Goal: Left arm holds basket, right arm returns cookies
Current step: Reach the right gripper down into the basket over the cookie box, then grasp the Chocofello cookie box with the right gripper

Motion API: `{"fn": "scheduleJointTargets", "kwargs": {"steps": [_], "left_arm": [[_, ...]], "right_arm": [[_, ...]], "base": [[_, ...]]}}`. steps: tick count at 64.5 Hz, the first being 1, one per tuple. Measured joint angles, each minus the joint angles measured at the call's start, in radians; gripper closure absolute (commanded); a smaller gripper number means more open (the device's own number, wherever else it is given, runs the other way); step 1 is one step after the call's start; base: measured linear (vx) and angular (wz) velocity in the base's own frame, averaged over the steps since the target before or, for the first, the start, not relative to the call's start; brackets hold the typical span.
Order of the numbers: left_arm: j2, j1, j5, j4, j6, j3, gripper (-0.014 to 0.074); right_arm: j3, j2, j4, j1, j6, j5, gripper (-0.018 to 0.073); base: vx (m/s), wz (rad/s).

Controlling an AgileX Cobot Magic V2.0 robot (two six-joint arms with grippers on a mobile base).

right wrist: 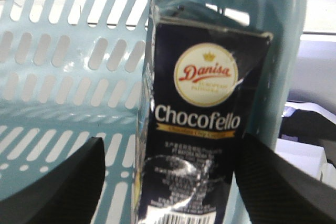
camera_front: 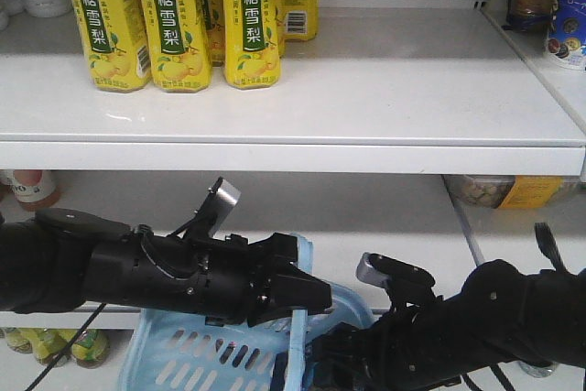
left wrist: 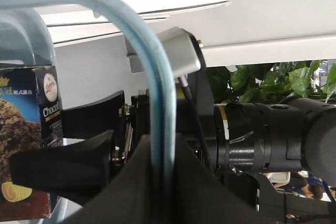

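- Dark navy card formed the cookies box (right wrist: 197, 129). It stood upright inside the basket (right wrist: 63, 66), close to the pale blue slotted wall.
- Its round cream logo read "Danisa" in red script. White lettering beneath read "Chocofello", and a barcode sat at 6 o'clock. The small print between them was too blurred to read.
- The right gripper (right wrist: 170, 182) had its jaws spread wide, with 1 black finger on each side of the box. A gap showed on the 9 o'clock side.
- The left gripper (camera_front: 307, 304) was clamped on the basket's thin light blue handle (left wrist: 160, 93). In the front view the basket hung at 6 o'clock.
- 3 yellow bottles (camera_front: 174, 25) stood in a front row at 11 o'clock, with green labels reading "冰糖雪梨".
- They rested on a glossy white shelf (camera_front: 385, 80), with another white shelf below it.
- A green leafy plant (left wrist: 262, 82) showed at 3 o'clock in the left wrist view.
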Motion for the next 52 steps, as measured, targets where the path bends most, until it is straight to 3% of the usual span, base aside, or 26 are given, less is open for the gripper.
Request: {"fn": "scheduleJointTargets", "kwargs": {"steps": [23, 52], "left_arm": [[0.0, 0.0, 0.0, 0.0, 0.0, 0.0, 0.0604], [0.002, -0.005, -0.011, 0.016, 0.0, 0.003, 0.0604]], "right_arm": [[0.0, 0.012, 0.02, 0.0, -0.007, -0.056, 0.005], [-0.008, 0.095, 0.135, 0.0, -0.128, -0.061, 0.0063]], "base": [[0.0, 0.0], [0.0, 0.0]]}}
